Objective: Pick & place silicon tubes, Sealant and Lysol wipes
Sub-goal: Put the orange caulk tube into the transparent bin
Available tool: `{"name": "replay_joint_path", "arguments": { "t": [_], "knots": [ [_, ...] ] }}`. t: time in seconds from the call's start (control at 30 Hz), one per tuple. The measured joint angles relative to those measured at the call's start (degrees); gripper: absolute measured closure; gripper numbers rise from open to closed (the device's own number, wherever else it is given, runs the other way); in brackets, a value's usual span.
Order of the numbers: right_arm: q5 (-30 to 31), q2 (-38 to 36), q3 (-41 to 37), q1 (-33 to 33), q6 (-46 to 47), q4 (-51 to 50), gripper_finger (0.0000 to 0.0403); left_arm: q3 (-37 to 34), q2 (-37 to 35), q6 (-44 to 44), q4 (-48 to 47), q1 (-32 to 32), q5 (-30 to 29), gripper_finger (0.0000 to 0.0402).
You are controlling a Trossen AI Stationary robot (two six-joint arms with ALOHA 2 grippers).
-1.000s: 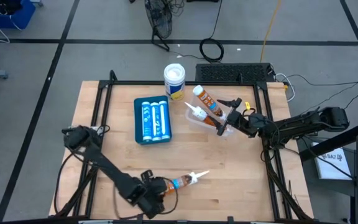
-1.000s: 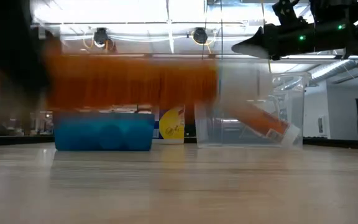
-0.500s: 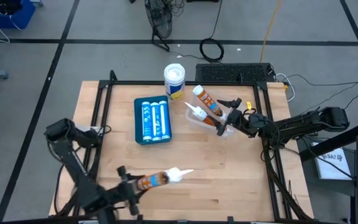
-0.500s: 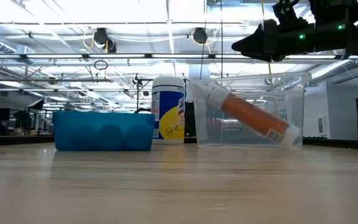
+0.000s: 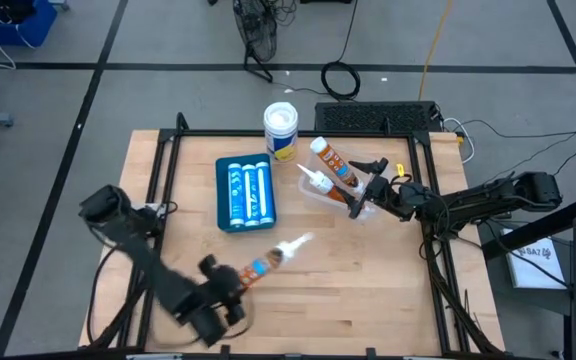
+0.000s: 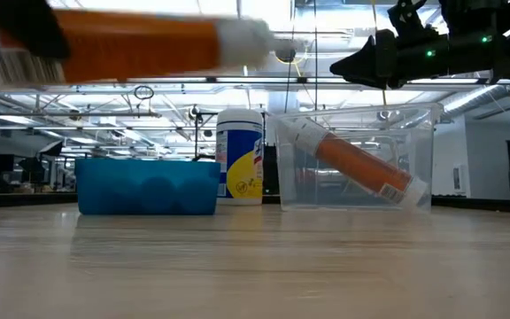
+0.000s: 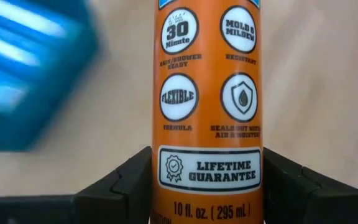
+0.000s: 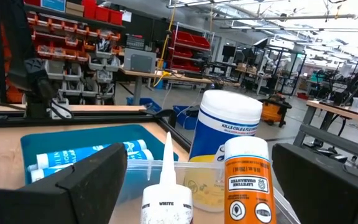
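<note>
While the left gripper (image 5: 236, 283) hangs over the near-left part of the wooden counter (image 5: 368, 270), its fingers (image 7: 122, 183) are clenched on one orange sealant tube (image 5: 265, 263), held clear of the surface with the white nozzle aimed toward the counter's middle. The left wrist view shows that tube's label between the two dark fingers. Farther back lies one blue tray (image 5: 246, 193) holding three blue-and-white tubes (image 5: 248, 190) side by side. Just behind the tray's right end stands one Lysol wipes canister (image 5: 280, 130), upright, with its white lid on. To the right of the tray sits one clear plastic tub (image 5: 333, 195) containing two tubes: one white-nozzled tube (image 5: 314, 178) and one second orange sealant tube (image 5: 334, 165), which leans tilted inside the tub in the low view. The right gripper (image 5: 366, 188) is positioned above the tub's right side, fingers (image 8: 89, 186) spread wide and grasping nothing. Count: six tubes, one canister, one tray, one tub.
</note>
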Motion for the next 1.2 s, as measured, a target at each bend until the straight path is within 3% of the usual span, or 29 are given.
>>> {"name": "replay_joint_path", "arguments": {
  "t": [0.13, 0.2, 0.3, 0.43, 0.57, 0.77, 0.97, 1.2],
  "knots": [
    [0.0, 0.0, 0.0, -0.1, -0.1, 0.0, 0.0028, -2.3, 0.0, 21.2, 20.7, 8.8, 19.8, 0.0177],
    [0.0, 0.0, 0.0, -0.1, -0.1, 0.0, 0.0028, -3.4, 0.0, 33.6, 30.7, 12.4, 26.1, 0.0177],
    [0.0, 0.0, 0.0, -0.1, -0.2, 0.0, 0.0028, -3.7, 0.0, 52.0, 42.0, 16.3, 31.3, 0.0177],
    [0.0, 0.0, 0.0, -0.1, -0.4, -0.3, 0.0028, -3.7, -3.1, 66.7, 42.6, 18.9, 32.8, 0.0178],
    [0.1, -0.1, 0.0, -0.1, -1.7, -0.9, 0.0028, -9.9, -9.8, 72.9, 44.0, 19.8, 31.4, 0.0178],
    [0.1, 0.0, 0.0, -0.1, -1.1, -1.5, 0.0028, -30.7, -22.8, 76.0, 69.4, 25.6, 31.4, 0.0178],
    [-0.3, 0.1, 0.0, -0.2, 0.1, -1.0, 0.0028, -48.0, -38.6, 79.1, 86.5, 31.7, 30.6, 0.0178],
    [-10.5, 1.9, 0.0, -0.6, 6.2, 2.6, 0.0028, -58.3, -53.1, 83.6, 96.0, 34.9, 29.8, 0.0178]
  ]
}}
